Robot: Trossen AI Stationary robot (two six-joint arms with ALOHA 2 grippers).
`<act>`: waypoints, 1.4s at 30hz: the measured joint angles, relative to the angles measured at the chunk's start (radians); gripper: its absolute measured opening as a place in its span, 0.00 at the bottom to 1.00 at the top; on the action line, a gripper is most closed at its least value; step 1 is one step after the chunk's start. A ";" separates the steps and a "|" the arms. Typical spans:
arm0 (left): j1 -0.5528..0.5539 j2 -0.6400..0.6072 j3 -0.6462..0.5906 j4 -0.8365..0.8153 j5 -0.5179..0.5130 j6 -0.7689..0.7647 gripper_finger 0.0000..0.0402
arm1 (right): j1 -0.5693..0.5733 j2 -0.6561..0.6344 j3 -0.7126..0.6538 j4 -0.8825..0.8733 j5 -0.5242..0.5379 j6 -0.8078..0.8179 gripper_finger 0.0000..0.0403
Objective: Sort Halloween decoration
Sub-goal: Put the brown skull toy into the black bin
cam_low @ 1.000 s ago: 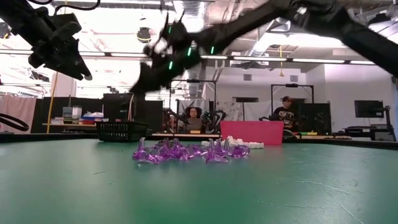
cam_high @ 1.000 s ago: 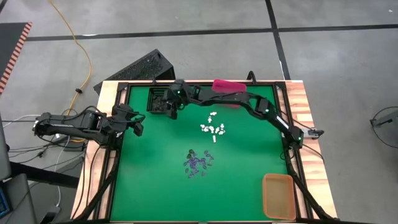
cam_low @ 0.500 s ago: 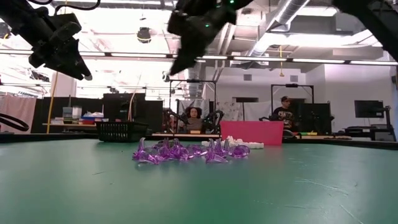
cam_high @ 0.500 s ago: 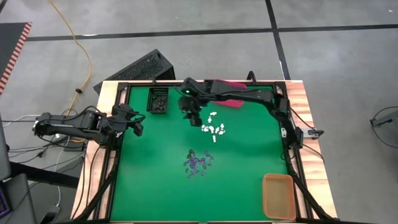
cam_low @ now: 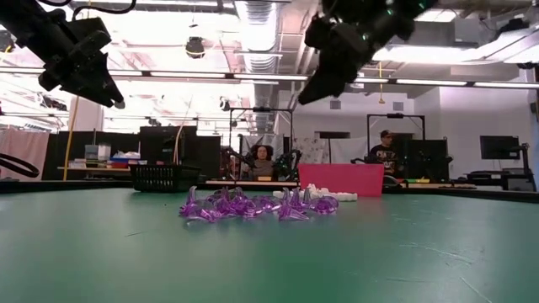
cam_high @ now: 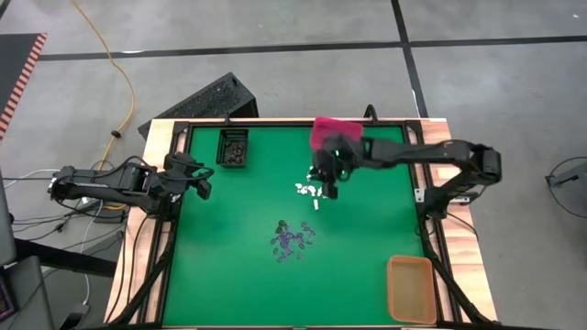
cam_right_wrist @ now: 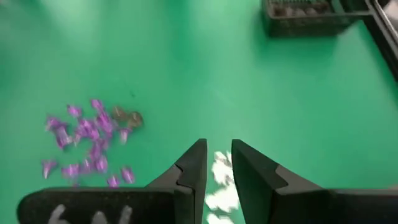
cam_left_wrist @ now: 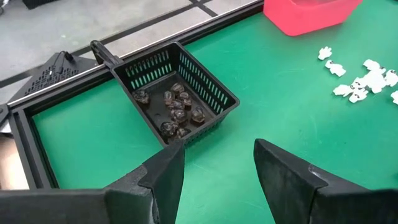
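White trinkets (cam_high: pixel 314 191) lie beneath the right gripper (cam_high: pixel 327 188), fingers narrowly parted.

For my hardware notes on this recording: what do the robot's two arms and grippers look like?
Both arms are dark, jointed and slim. The right arm shows a small green light near its wrist. The left arm has cables trailing off its base at the table edge. The left gripper and right gripper each have two broad, black, wedge-shaped fingers; faint pale markings show on the right gripper's body.

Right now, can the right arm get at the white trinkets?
Probably yes. The right gripper hangs just above the white trinkets, jaws narrowly parted, with nothing between; the left gripper waits at the table's left edge.
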 joint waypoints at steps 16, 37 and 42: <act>0.000 0.001 0.000 -0.003 0.013 -0.013 0.46 | 0.162 0.390 0.003 0.363 -0.033 -0.113 0.31; 0.000 0.008 0.000 -0.004 0.019 -0.031 0.46 | 0.195 0.522 0.125 0.390 -0.101 -0.200 0.52; 0.000 0.008 0.000 -0.004 0.018 -0.032 0.46 | 0.194 0.537 0.126 0.393 -0.088 -0.199 0.52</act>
